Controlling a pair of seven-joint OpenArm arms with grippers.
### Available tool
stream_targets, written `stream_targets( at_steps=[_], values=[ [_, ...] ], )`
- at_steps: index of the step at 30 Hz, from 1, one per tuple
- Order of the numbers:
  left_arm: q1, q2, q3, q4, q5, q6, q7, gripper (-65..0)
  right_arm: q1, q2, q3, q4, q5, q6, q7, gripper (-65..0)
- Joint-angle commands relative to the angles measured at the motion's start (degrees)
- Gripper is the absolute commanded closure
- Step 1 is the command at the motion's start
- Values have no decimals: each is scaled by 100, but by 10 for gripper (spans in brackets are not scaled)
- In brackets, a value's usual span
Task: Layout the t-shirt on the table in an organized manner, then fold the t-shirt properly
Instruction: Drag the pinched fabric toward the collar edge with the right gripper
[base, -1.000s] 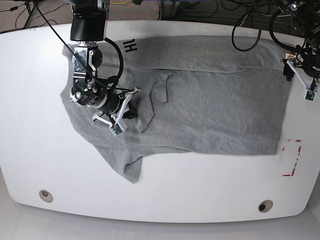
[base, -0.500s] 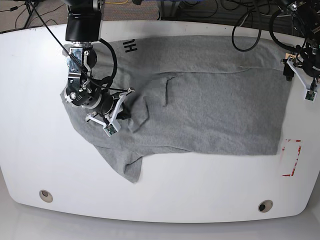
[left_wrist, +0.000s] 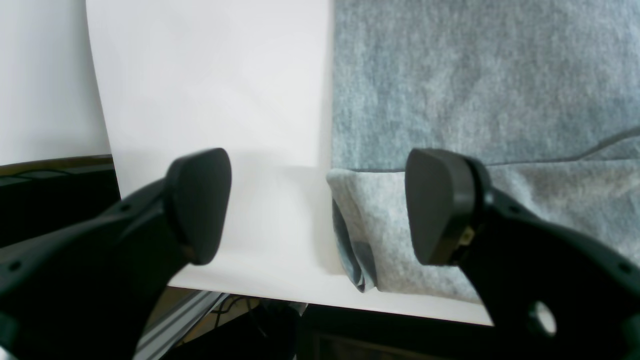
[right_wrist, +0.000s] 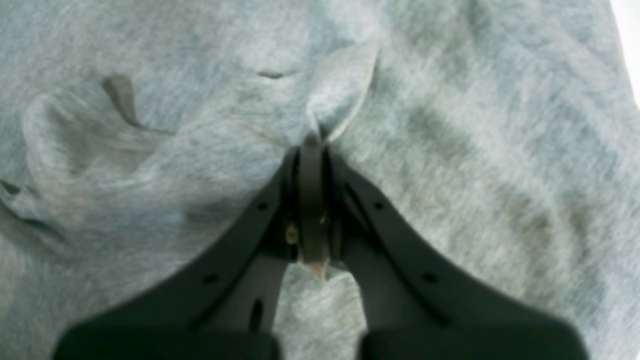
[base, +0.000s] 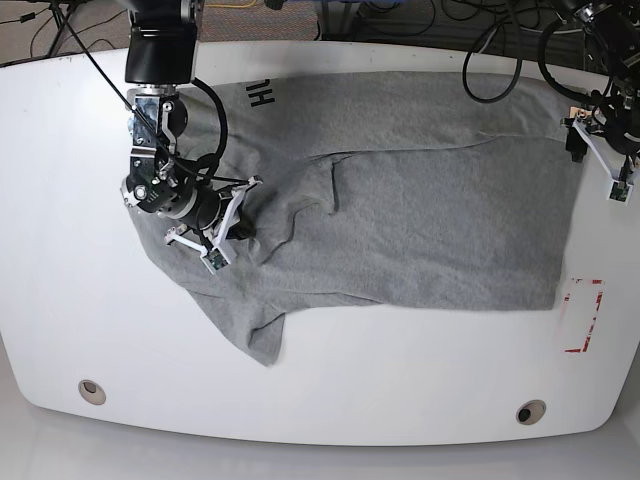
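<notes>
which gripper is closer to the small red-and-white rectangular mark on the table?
Left gripper: it hangs open just above the mark. Right gripper pinches the heather-grey t-shirt far across.

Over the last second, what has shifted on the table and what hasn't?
The right gripper, shut on a pinch of the t-shirt, has dragged that cloth toward the base view's left, pulling the central fold and wrinkles along. The left gripper stays open and parked beside the shirt's corner at the table edge. The shirt's straight edge by the red-and-white mark has not moved.
</notes>
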Motion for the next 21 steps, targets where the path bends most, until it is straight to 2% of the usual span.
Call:
stream_targets(
  at_steps=[1, 5, 7, 8, 11, 15, 18, 21],
  values=[
    [-38, -92, 102, 77, -25, 12, -59, -510, 141, 30, 22, 138, 66, -5, 149, -6],
    [-38, -92, 146, 77, -16, 12, -59, -510, 167, 30, 154, 129, 66, -5, 149, -11],
    [-38, -92, 146, 77, -16, 12, -59, -510, 229, 21, 233, 103, 66, -5, 149, -40],
    [-38, -92, 146, 77, -16, 12, -59, -510, 238, 21, 260, 103, 66, -5, 149, -63],
    [-38, -92, 155, 77, -16, 12, -59, -510, 273, 30, 277, 94, 66, -203, 263, -192],
    [-38, -92, 322, 77, -25, 12, -59, -510, 273, 188, 321, 138, 93, -432, 466, -382],
    [-38, -92, 445, 95, -33, 12, -42, -510, 255, 258, 444, 200, 137, -423, 466, -460],
    [59, -84, 489, 104, -42, 12, -33, -510, 35, 267, 585, 543, 137, -423, 422, -466]
  ],
)
